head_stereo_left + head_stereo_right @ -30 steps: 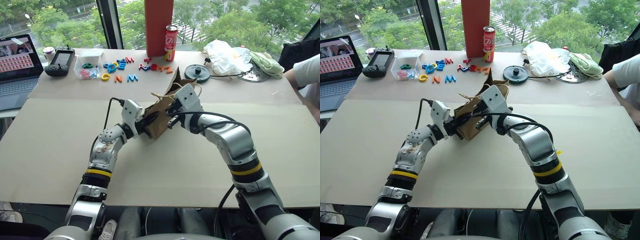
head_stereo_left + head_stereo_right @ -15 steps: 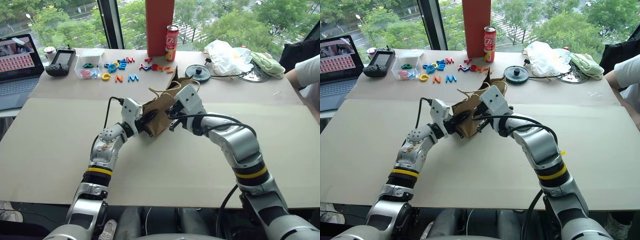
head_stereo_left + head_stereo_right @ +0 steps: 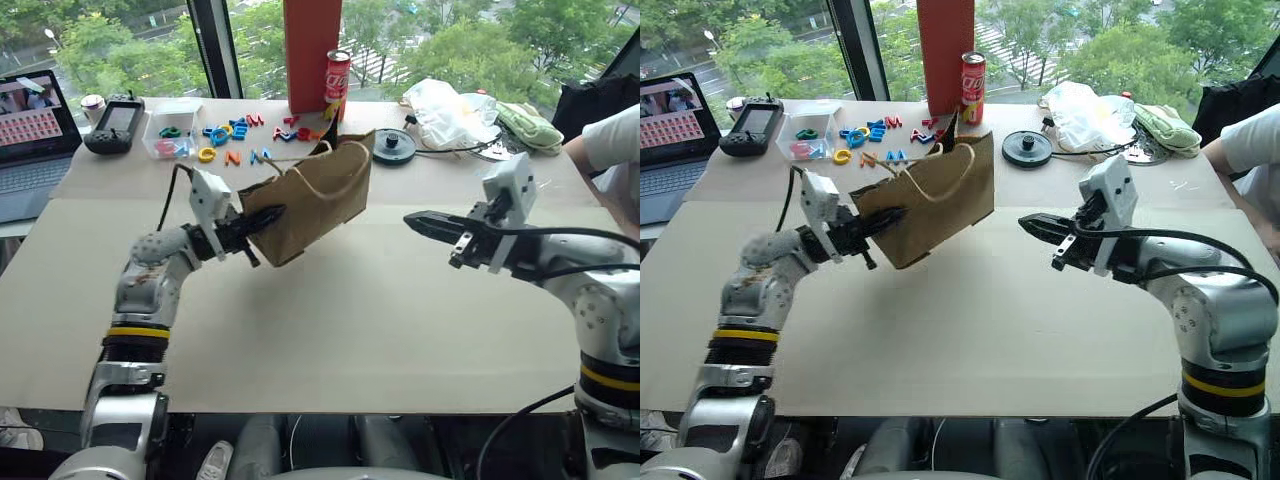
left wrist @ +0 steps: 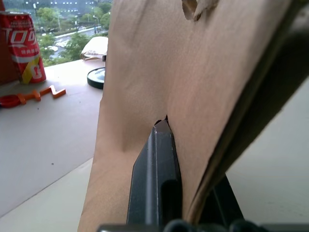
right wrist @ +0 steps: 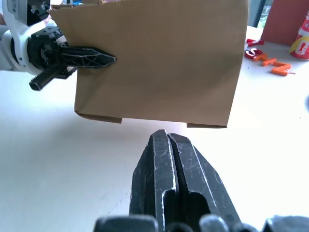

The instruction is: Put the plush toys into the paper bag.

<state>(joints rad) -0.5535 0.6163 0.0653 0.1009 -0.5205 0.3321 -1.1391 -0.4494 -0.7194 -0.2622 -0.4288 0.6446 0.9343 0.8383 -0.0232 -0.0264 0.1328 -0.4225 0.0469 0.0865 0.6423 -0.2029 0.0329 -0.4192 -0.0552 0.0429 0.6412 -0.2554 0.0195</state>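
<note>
Brown kraft paper bag point(image 3: 310, 199) hangs tilted above the counter point(image 3: 350, 320), pinched at its edge by the left claw point(image 3: 262, 220); the closed, empty right claw point(image 3: 420, 222) sits well apart, pointing at it.

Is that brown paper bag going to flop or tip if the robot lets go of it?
Probably it would tip. The paper bag hangs tilted off the table, pinched at one side edge by the left gripper. It looks fairly stiff: its sides stay flat and hold shape. It seems light, since one thin pinch carries it. The right gripper is shut and apart from it.
</note>
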